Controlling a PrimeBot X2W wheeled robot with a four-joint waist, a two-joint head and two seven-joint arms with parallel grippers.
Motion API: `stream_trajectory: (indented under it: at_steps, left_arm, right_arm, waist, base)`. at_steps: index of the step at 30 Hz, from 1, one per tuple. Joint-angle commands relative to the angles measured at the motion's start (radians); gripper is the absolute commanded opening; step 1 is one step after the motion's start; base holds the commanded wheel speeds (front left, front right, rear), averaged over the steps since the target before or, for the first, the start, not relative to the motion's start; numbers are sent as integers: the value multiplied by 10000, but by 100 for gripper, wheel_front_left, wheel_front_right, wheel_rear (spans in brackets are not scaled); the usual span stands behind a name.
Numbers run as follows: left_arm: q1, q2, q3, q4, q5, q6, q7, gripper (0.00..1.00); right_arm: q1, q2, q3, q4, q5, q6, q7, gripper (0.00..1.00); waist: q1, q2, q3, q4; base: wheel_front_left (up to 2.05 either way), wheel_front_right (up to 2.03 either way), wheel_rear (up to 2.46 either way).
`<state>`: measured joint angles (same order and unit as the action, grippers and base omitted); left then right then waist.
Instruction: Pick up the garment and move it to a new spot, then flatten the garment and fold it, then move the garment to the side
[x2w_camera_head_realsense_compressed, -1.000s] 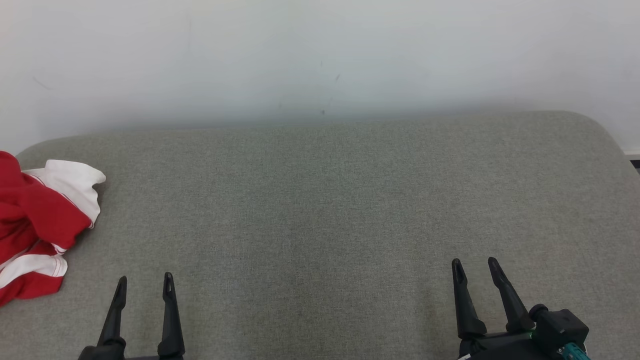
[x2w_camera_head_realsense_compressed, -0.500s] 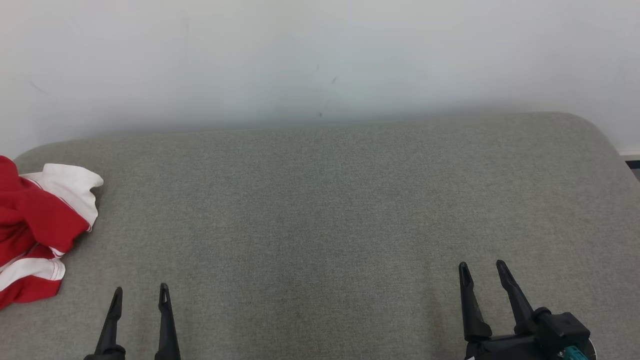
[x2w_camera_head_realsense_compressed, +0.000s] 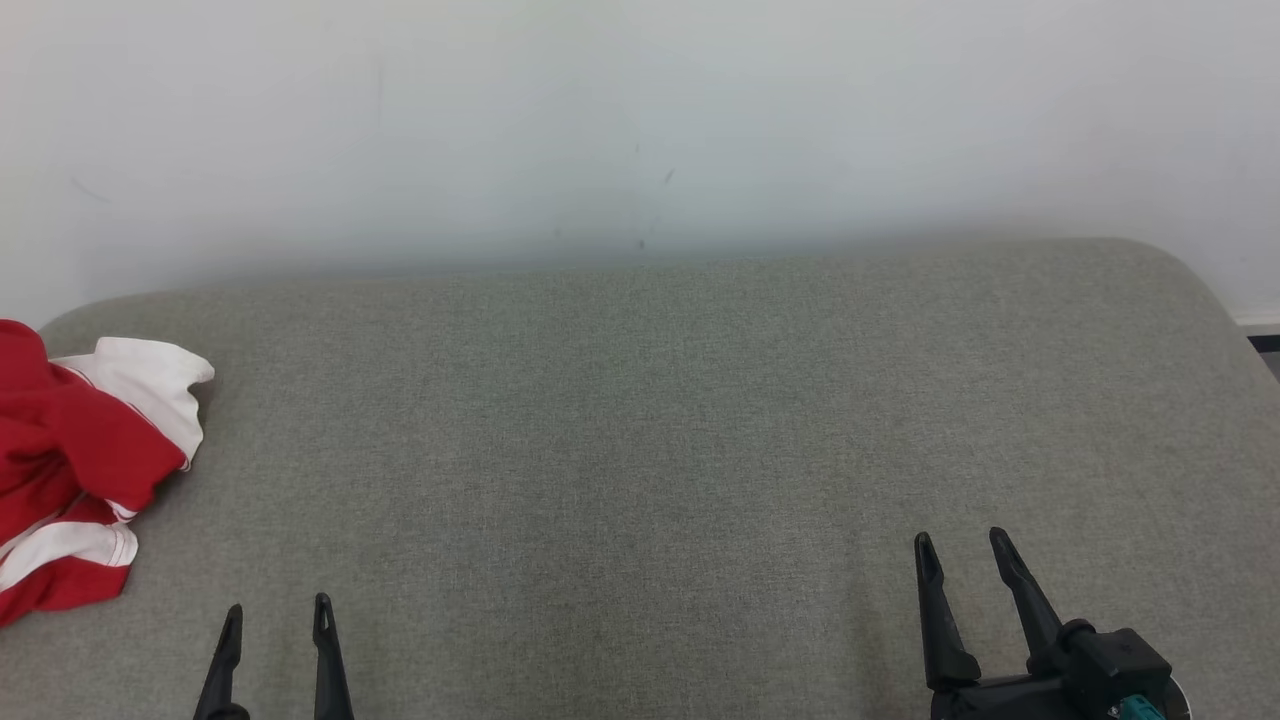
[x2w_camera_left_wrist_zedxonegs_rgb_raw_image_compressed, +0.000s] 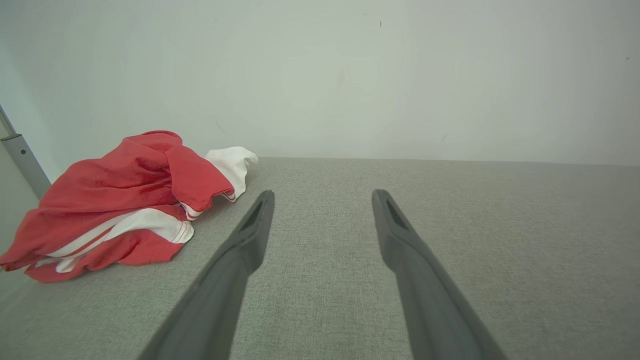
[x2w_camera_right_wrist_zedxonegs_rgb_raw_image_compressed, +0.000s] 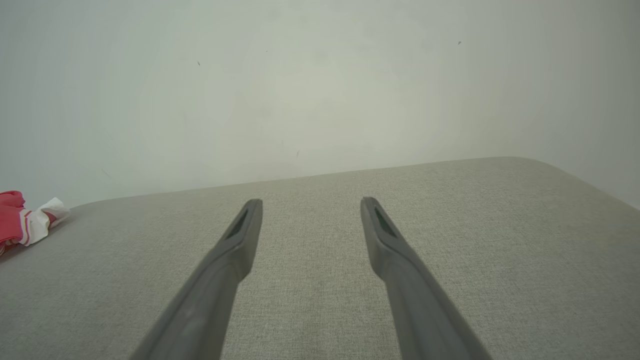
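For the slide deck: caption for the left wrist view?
Open left hand poised over grey fabric surface, crumpled red-and-white garment lying apart to its left.

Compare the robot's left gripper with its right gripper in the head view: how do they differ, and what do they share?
The left gripper sits close to the red and white garment; the right gripper is far across the grey cushion from it. The left gripper's fingers point almost straight up the view; the right gripper's lean leftward. Both are open and hold nothing.
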<state>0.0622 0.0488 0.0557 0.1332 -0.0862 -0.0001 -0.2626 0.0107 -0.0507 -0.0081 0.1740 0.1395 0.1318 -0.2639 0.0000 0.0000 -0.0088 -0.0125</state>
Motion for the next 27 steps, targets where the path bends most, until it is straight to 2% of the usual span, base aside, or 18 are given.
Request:
stream_trajectory:
  at_steps: [1, 8, 27]
  left_arm:
    - [54, 31, 10, 92, 140, 43, -35, 100]
    - [60, 33, -87, -15, 229, 180, -35, 100]
    - [93, 149, -170, 13, 119, 32, -35, 100]
  right_arm:
    - [89, 8, 16, 41, -41, -21, -11, 100]
    - [39, 8, 50, 107, -197, -21, -10, 100]
    - [-46, 9, -61, 245, -368, -21, -9, 100]
  waist:
    - [0, 0, -20, 1]
    - [0, 0, -39, -4]
    - [0, 0, -30, 72]
  base:
    - [0, 0, 0]
    - [0, 0, 0]
    - [0, 0, 0]
